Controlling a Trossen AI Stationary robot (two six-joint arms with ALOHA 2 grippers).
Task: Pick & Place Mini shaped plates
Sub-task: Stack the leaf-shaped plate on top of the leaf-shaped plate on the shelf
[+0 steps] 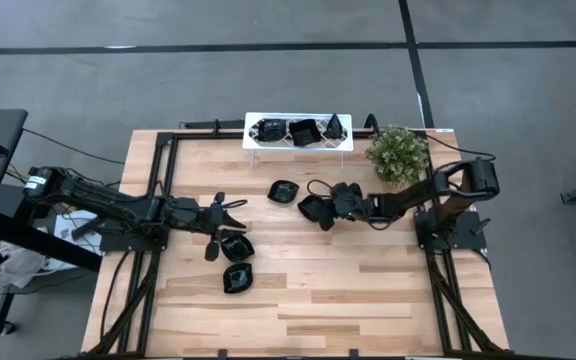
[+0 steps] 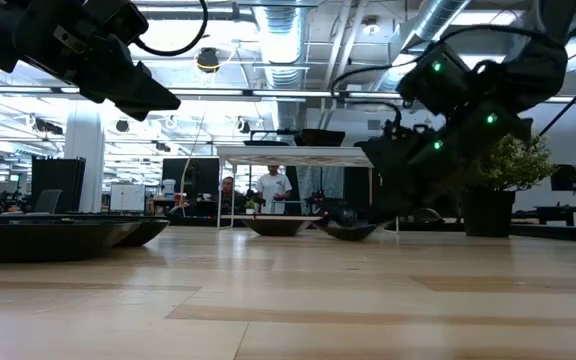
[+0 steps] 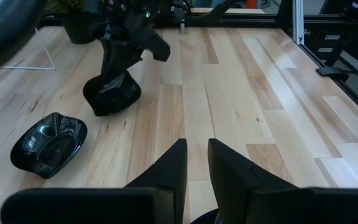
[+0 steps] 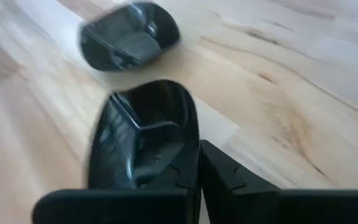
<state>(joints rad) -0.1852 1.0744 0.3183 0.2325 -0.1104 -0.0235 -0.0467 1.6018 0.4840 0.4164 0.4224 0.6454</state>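
My right gripper is shut on a glossy black mini plate near the table's middle, in front of the plant. The same plate shows in the left wrist view. A second plate lies on its base just beyond it. Two more plates lie on the table at the left. My left gripper hovers just beyond these two, empty, its fingers a narrow gap apart. Three plates sit on the white tray. My right gripper pinches the plate's rim between its two fingers; one finger shows beside the rim, and the plate hides the other. The fingers slant down from the table's right side. The plate is tilted slightly, its lower edge at the table top.
The white lattice tray stands on legs at the table's far edge. A green plant stands right of it, close behind my right arm. Bare wood lies toward the near edge. People show in the room beyond.
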